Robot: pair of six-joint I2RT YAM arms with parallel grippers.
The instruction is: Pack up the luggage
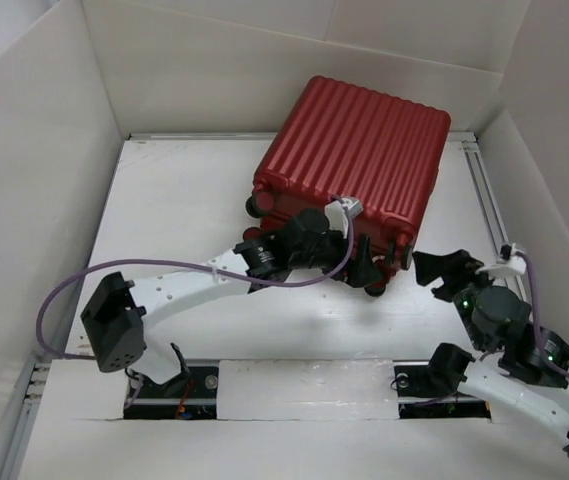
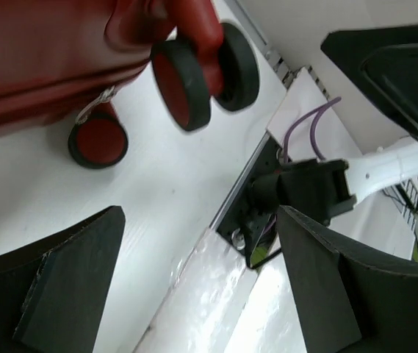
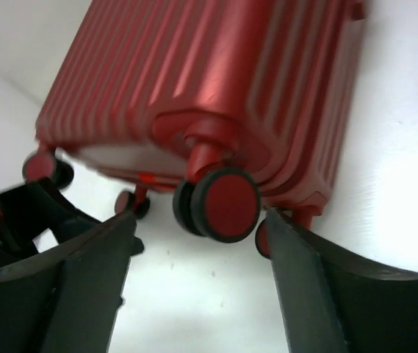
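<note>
Luggage (image 1: 354, 160) lies closed on its ribbed red side toward the far right of the table (image 1: 179, 210), with its wheels (image 1: 374, 284) pointing back at my bases. My left claw (image 1: 362, 265) sits close by those wheels at the near edge of the shell, fingers spread wide with nothing between them. My right claw (image 1: 442, 268) hangs near the case's right corner, apart from it. It is likewise spread and empty, with one dark-rimmed wheel (image 3: 227, 204) framed between its fingers.

A white counter (image 1: 184, 205) sits enclosed by plain white panel walls (image 1: 34, 150). Metal rails (image 1: 485, 190) edge its left and right sides.
</note>
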